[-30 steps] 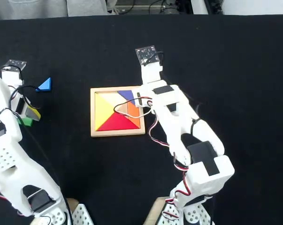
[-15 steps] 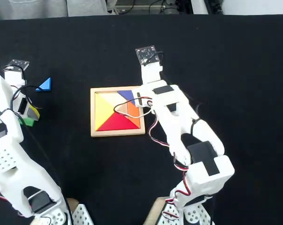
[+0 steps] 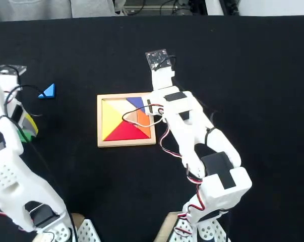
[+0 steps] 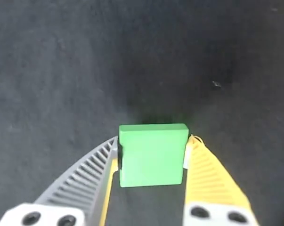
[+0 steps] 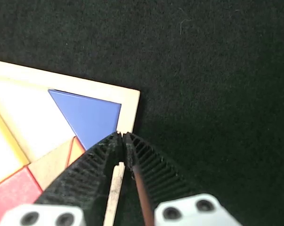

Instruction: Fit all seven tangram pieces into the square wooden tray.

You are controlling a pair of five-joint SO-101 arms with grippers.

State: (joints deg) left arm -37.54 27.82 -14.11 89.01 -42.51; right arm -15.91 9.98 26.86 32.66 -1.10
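The tray (image 3: 126,144) lies at the middle of the black table (image 3: 252,75), and coloured pieces lie in it: a yellow triangle (image 3: 110,120) on its left side, a red triangle (image 3: 126,132) along its near edge, an orange piece (image 3: 144,122) on its right and a blue triangle (image 5: 92,117) in its far right corner. In the right wrist view a patch of bare wood shows beside the blue triangle, between it and the red. The right gripper (image 5: 122,136) hangs over that same corner with its jaws pressed together and nothing between them, its tips above the tray's rim just at the blue triangle's edge. The left gripper (image 4: 153,141) is well apart from the tray, at the table's left edge, and holds a green square (image 4: 152,155) clamped flat between its grey and yellow fingers (image 4: 205,169), with dark cloth below it. In the high view the green square peeks out beside the left arm, whether it touches the cloth I cannot tell. A second, lighter blue triangle (image 3: 48,91) lies loose on the table, farther back than the left gripper and well left of the tray.
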